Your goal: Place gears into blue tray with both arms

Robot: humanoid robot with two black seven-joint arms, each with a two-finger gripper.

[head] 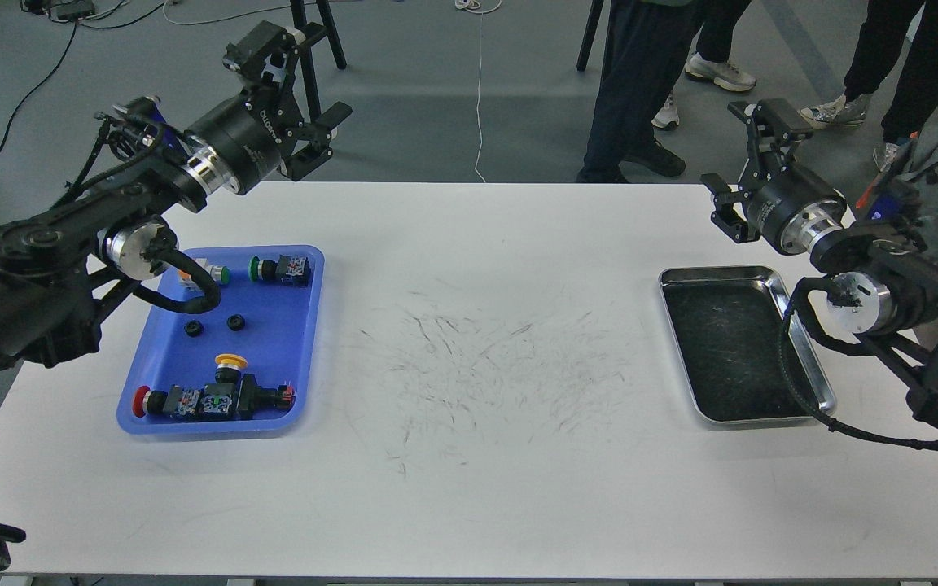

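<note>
The blue tray (278, 346) lies on the left of the white table. Two small black gears (193, 328) (235, 322) rest on its floor near the middle, side by side and apart. My left gripper (306, 91) hangs above the table's far edge, beyond the tray, open with nothing between its fingers. My right gripper (728, 159) is raised over the far right of the table, behind the steel tray, open and holding nothing. Part of my left arm covers the tray's far left corner.
Coloured-cap push-button switches (212, 399) lie along the blue tray's near side and others (282, 268) at its far side. A shiny steel tray (666, 281) with a dark bottom sits at right. People's legs (640, 81) stand beyond the far edge.
</note>
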